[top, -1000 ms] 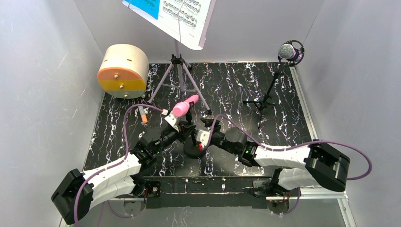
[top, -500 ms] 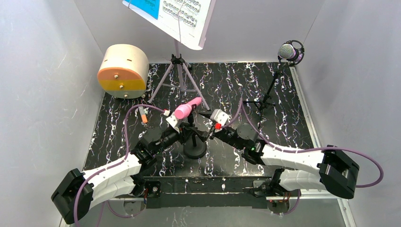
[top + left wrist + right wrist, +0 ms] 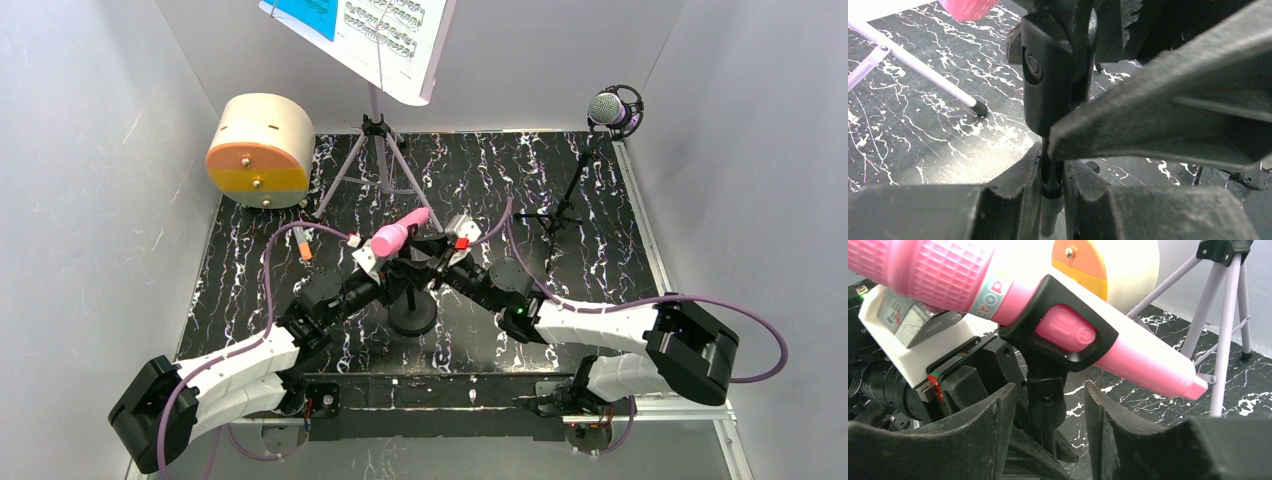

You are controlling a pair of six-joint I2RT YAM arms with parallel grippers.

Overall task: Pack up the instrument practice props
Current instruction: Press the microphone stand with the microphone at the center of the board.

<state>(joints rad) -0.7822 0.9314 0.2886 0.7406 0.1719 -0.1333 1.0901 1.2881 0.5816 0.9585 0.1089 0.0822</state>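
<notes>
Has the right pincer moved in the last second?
Yes: the right pincer moved away from the round stand base, toward the pink microphone.

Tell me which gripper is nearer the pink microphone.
Right. The right gripper stands open astride the neck of the black clip, just under the pink microphone. The left gripper is shut on the stand's thin stem, lower down, below the clip.
</notes>
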